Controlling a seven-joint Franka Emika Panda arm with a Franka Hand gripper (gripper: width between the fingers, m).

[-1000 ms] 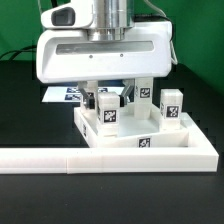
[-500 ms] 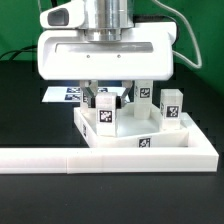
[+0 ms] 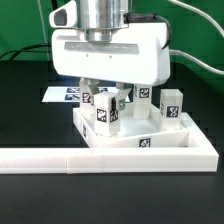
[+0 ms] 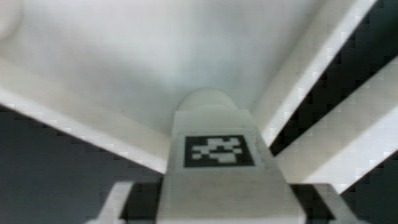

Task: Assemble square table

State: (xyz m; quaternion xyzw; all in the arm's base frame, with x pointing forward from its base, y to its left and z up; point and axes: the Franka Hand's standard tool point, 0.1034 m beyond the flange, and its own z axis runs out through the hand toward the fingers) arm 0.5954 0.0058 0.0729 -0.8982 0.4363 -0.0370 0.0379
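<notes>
- The gripper (image 3: 107, 103) hangs straight down over the tabletop (image 3: 145, 147), and as far as I can tell it's clamped on a leg (image 3: 108, 113). In the wrist view the leg (image 4: 221, 150) sits dead centre between the two fingers (image 4: 139, 200), tag facing the camera, so I'd call that a firm pinch.
- Holding the leg upright makes sense to me: my guess is it already stands in its corner and is being screwed in, so it has to stay vertical.
- The leg is a short white block, plastic-looking, with a rounded tip in the wrist view and a black-and-white tag on its face.
- Three more legs (image 3: 172, 106) stand inside the tray, one behind and two toward the exterior view's right, near the held one but apart from it.
- The tabletop is a shallow square tray, matte white, raised rim, tag on its front wall. It sits on the dark surface (image 3: 30, 90), pushed up against a long white border bar (image 3: 60, 158), probably to stop it sliding.
- A flat marker board (image 3: 62, 93) lies behind.
</notes>
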